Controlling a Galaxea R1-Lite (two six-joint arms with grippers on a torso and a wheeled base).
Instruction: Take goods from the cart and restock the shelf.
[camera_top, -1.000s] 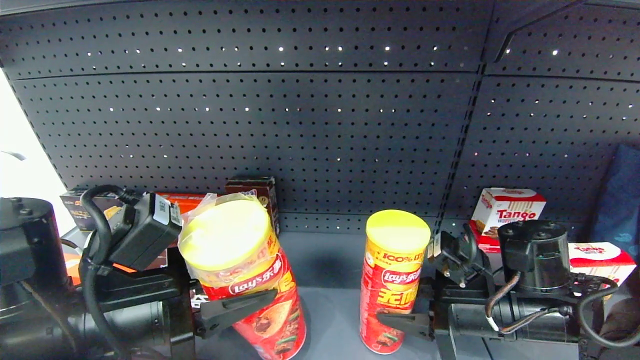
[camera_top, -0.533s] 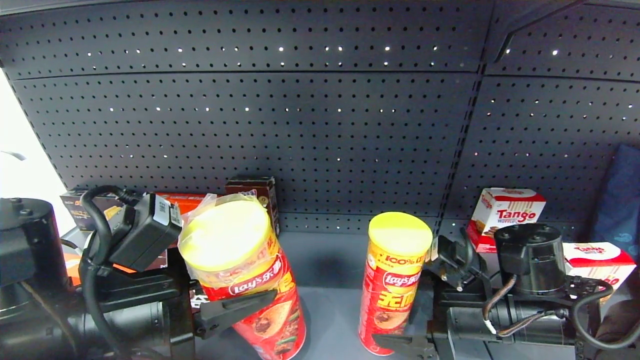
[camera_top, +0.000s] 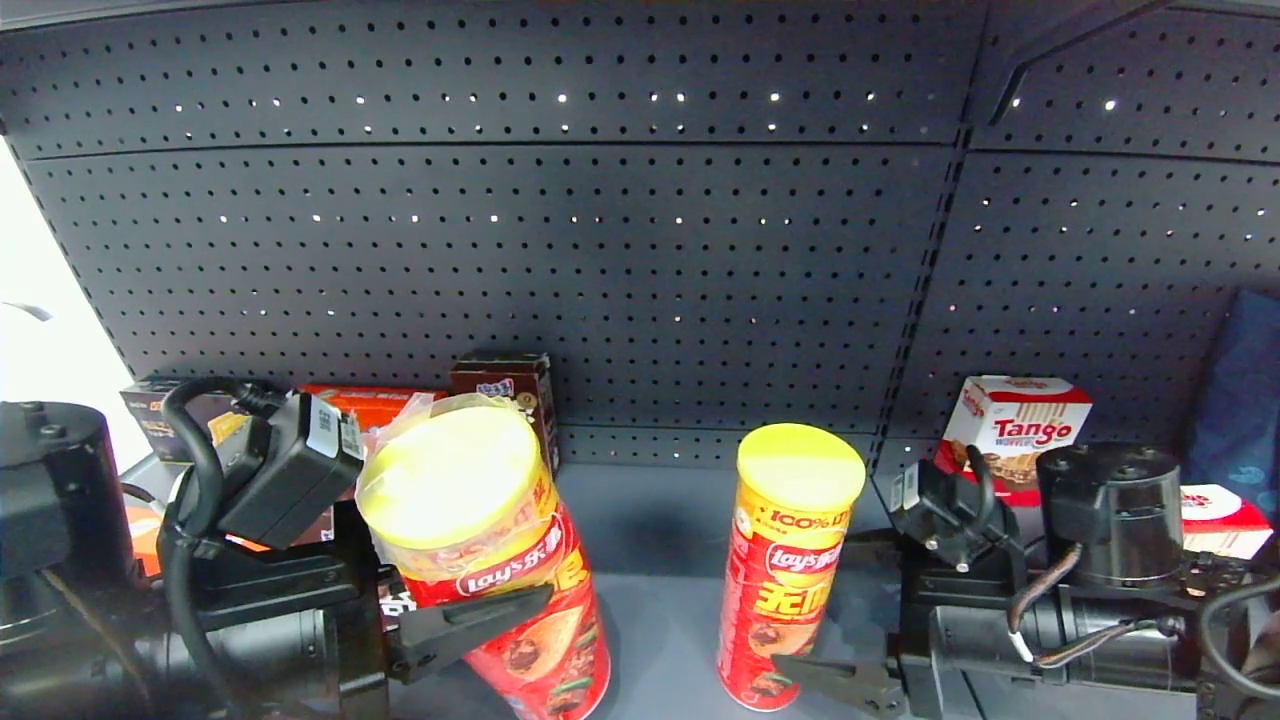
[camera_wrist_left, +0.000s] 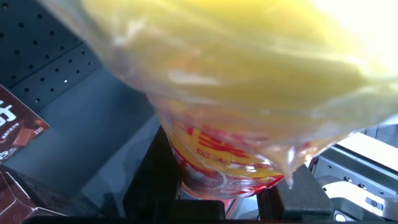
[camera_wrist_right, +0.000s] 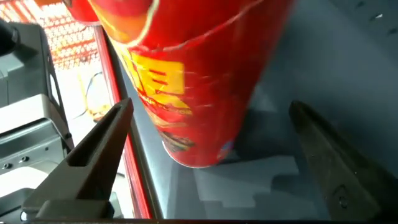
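The right jaws are drawing back to the right from the standing can (camera_top: 790, 560), now upright on the shelf (camera_top: 660, 600). They are gaping wide with the can's base between them and not gripped, so I judge it is being let go where it belongs. The left jaws are clamping the plastic-wrapped can (camera_top: 450, 480) around its body, tilted, likely waiting its turn. Beyond both jaws, a dark box (camera_top: 505, 385) and a wafer box (camera_top: 1010, 425) are sitting against the back panel.
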